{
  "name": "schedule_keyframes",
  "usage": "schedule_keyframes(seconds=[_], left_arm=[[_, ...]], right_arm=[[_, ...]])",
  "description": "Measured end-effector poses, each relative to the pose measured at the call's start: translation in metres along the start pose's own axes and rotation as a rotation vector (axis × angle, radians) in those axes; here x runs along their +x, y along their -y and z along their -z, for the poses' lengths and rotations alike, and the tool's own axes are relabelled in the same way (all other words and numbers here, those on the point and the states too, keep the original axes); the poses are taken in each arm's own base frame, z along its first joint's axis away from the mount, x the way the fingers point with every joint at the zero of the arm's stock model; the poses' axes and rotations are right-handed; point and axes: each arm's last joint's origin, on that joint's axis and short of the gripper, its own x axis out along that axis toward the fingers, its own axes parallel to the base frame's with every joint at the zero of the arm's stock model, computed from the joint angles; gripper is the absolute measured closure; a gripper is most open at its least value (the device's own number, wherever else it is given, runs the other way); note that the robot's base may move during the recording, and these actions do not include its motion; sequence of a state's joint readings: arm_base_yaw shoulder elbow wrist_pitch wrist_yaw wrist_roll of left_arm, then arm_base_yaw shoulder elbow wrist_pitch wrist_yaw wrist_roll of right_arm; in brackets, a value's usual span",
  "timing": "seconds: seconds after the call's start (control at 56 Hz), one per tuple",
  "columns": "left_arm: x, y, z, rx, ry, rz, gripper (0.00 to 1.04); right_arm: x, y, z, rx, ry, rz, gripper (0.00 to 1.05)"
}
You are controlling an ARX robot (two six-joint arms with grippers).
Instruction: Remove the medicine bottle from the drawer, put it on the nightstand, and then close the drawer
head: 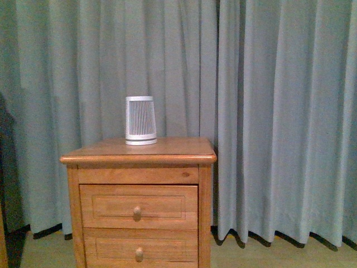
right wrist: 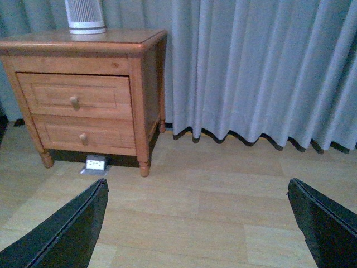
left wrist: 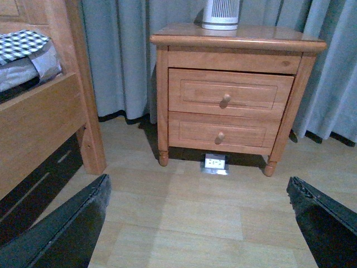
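The honey-wood nightstand (head: 139,152) stands before grey curtains, and shows in the left wrist view (left wrist: 234,42) and right wrist view (right wrist: 83,44) too. Its upper drawer (head: 138,207) is shut, with a round wooden knob (head: 137,211); it also shows in both wrist views (left wrist: 230,94) (right wrist: 75,96). The medicine bottle is hidden. My left gripper (left wrist: 198,223) is open and empty, low over the floor, well back from the nightstand. My right gripper (right wrist: 195,223) is open and empty, over the floor off to the nightstand's side. Neither arm shows in the front view.
A tall white-grey slatted cylinder (head: 140,120) stands at the back of the nightstand top. The lower drawer (head: 139,248) is shut. A wooden bed frame (left wrist: 50,111) with bedding stands beside the nightstand. A small white floor socket (left wrist: 215,163) lies under the nightstand. Grey curtains (head: 279,111) hang behind.
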State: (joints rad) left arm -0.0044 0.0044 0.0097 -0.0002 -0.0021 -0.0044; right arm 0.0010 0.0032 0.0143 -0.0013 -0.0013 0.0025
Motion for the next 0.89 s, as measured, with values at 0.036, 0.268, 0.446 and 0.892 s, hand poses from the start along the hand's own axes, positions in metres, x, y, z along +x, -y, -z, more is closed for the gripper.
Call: schedule_keyframes(seconds=[0.036,0.268,0.446,0.892], left_arm=[[0.0000,0.0000,0.0000,0.000,0.000,0.000,0.07],[0.0000,0.0000,0.0000,0.000,0.000,0.000,0.07],[0.0000,0.0000,0.0000,0.000,0.000,0.000,0.07],[0.0000,0.0000,0.0000,0.000,0.000,0.000,0.07]], right_arm=[[0.0000,0.0000,0.0000,0.000,0.000,0.000,0.07],[0.0000,0.0000,0.0000,0.000,0.000,0.000,0.07],[0.0000,0.0000,0.0000,0.000,0.000,0.000,0.07],[0.0000,0.0000,0.0000,0.000,0.000,0.000,0.07]])
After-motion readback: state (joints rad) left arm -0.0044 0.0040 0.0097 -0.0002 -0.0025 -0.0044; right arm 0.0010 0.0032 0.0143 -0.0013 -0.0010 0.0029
